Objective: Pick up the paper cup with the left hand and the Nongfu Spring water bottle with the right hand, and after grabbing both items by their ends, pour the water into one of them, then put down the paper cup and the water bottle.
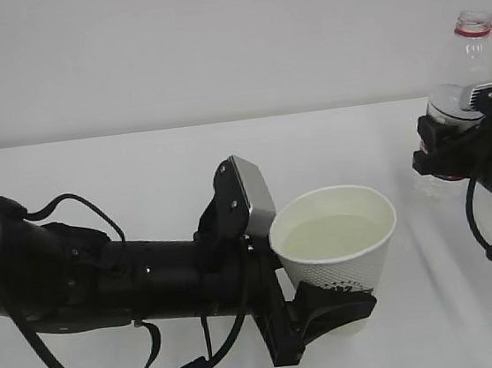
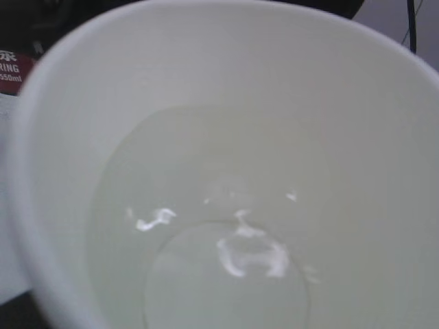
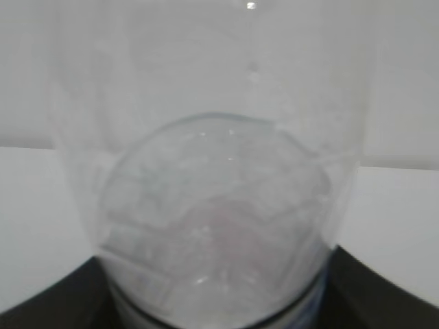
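White paper cup, holding water, clamped low in the left hand above the desk; clear water bottle upright, gripped in the right hand.

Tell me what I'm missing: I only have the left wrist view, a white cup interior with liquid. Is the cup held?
Observer: Yes. The exterior view shows the left hand gripping the paper cup near its base, upright.
Operator: Where's the bottle?
Observer: At the far right, the Nongfu Spring water bottle stands upright in the right hand, apart from the cup.
Operator: Capped?
Observer: No cap; only the red neck ring shows.
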Controlling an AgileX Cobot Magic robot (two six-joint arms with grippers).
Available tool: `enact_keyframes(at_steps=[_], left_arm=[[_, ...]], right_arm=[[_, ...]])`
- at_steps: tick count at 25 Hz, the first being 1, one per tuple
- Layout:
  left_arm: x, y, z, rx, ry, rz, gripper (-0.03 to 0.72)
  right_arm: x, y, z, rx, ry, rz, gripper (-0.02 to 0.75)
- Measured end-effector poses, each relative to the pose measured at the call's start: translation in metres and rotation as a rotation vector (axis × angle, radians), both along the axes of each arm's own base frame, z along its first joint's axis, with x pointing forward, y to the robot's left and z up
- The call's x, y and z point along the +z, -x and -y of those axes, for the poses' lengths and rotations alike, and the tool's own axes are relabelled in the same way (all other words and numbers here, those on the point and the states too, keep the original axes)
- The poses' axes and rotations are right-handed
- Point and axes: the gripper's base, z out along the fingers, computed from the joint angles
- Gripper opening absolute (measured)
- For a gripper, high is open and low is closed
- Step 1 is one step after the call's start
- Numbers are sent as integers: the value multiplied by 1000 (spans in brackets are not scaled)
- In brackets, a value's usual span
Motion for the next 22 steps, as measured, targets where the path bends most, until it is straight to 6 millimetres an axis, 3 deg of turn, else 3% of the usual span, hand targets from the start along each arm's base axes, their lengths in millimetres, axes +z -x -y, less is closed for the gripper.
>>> enact_keyframes(at_steps=[22], left_arm=[[-1,0,0,5,-13,0,537]], right_arm=[[-21,-39,-4,-1,-8,14,425]])
